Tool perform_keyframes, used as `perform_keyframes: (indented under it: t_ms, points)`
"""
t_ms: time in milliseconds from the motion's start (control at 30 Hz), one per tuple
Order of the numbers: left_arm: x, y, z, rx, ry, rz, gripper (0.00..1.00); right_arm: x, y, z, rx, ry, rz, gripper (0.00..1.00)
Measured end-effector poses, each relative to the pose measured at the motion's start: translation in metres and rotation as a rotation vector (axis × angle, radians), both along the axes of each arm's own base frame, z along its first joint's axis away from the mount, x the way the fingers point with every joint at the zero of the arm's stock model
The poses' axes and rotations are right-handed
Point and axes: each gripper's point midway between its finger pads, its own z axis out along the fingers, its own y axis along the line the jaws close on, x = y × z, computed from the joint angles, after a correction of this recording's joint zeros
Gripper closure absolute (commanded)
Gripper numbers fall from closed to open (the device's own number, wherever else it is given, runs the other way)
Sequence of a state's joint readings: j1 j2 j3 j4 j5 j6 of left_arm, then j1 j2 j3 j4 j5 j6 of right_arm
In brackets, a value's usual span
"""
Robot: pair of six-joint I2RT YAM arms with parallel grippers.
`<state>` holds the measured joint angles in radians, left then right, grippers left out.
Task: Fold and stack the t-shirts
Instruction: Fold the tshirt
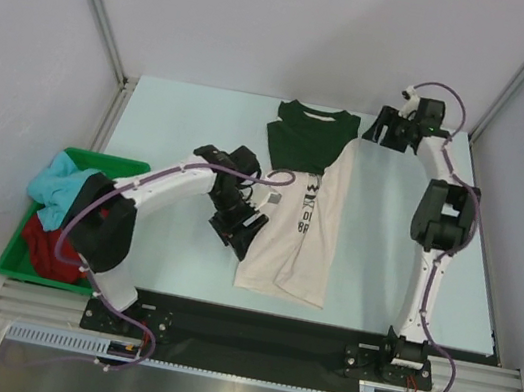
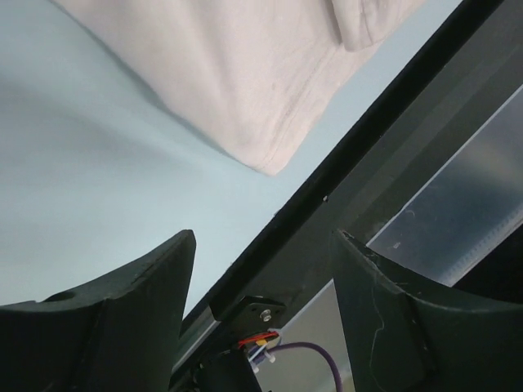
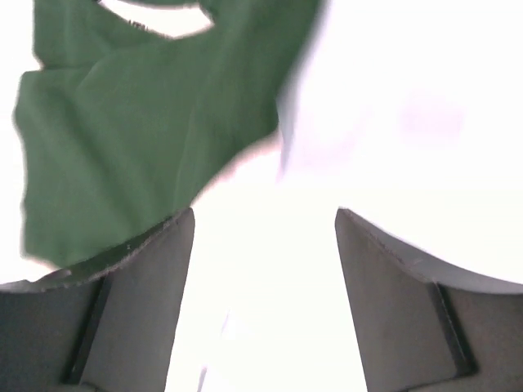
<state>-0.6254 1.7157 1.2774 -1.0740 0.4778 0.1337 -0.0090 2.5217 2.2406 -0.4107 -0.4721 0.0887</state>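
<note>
A cream t-shirt (image 1: 304,234) with black lettering lies lengthwise in the middle of the table, folded into a long strip. Its dark green collar and shoulders lie at its far end. My left gripper (image 1: 243,238) hovers at the cream shirt's left edge, open and empty; in the left wrist view the cream cloth (image 2: 245,73) lies ahead of the fingers. My right gripper (image 1: 384,128) is open just right of the green shoulders (image 3: 139,131), nothing between its fingers.
A green bin (image 1: 16,254) at the left table edge holds light blue (image 1: 61,186) and dark red (image 1: 48,255) shirts. The black front rail (image 2: 384,139) runs close under the left gripper. White walls enclose the table.
</note>
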Motion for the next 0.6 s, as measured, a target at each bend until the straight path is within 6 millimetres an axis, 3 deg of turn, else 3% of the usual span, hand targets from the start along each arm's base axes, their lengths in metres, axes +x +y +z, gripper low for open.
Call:
perform_keyframes:
  t_ms: [133, 200, 267, 367, 500, 600]
  points:
    - [0.016, 0.007, 0.013, -0.026, -0.058, 0.092, 0.31, -0.069, -0.029, 0.043, 0.052, 0.064, -0.066, 0.31]
    - [0.026, 0.009, 0.013, -0.035, -0.062, 0.155, 0.33, -0.112, -0.028, 0.056, 0.093, 0.106, -0.069, 0.32]
    - [0.033, 0.010, 0.011, -0.048, -0.058, 0.207, 0.36, -0.159, -0.013, 0.064, 0.147, 0.133, -0.047, 0.34]
    - [0.036, 0.009, 0.006, -0.070, -0.028, 0.278, 0.36, -0.236, 0.019, 0.051, 0.227, 0.245, 0.002, 0.35]
    - [0.024, 0.009, -0.011, -0.086, 0.075, 0.377, 0.36, -0.336, 0.053, 0.013, 0.296, 0.442, 0.046, 0.36]
    - [0.015, 0.008, -0.023, -0.094, 0.148, 0.455, 0.36, -0.394, 0.066, -0.004, 0.338, 0.569, 0.042, 0.37]
